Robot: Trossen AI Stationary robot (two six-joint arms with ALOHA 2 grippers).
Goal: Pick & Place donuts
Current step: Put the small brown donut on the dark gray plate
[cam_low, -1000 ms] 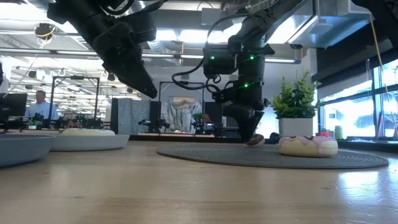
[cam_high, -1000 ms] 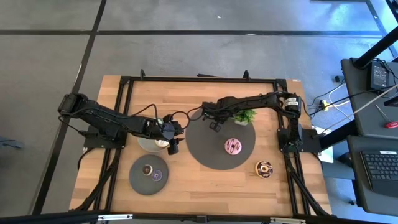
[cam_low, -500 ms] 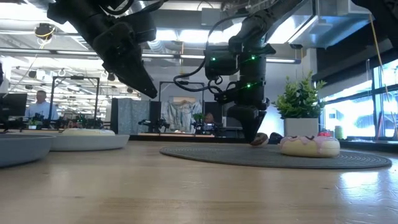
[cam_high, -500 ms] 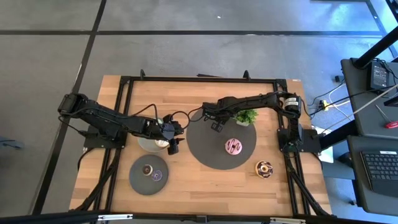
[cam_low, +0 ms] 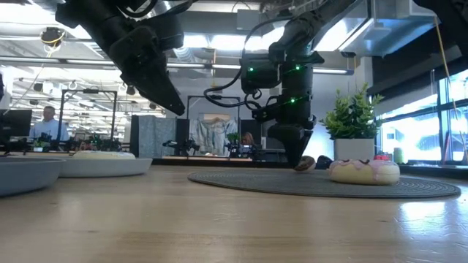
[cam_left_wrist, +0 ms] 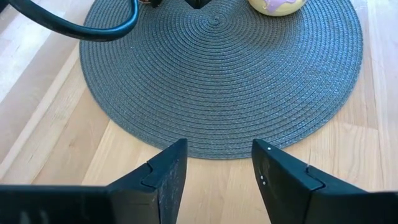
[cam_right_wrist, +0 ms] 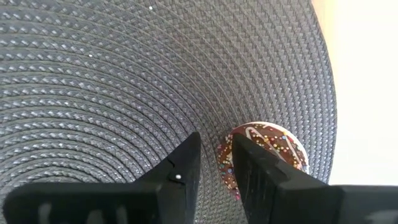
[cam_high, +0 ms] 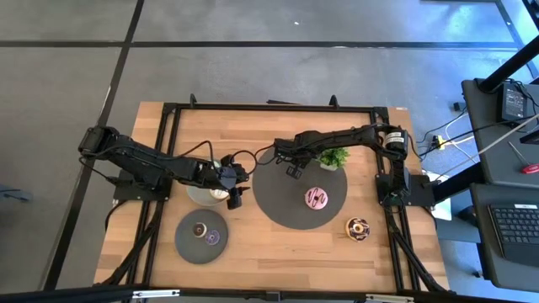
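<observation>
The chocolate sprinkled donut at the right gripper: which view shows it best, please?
The right wrist view: the chocolate sprinkled donut lies close on the woven mat, beside the right gripper. In the low view it is a small lump; the high view hides it.

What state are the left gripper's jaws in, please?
Open: the left gripper has fingers apart, nothing between them, only the grey mat beyond.

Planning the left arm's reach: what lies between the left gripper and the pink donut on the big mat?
In the left wrist view, only bare woven mat lies between the left gripper and the pink donut.
</observation>
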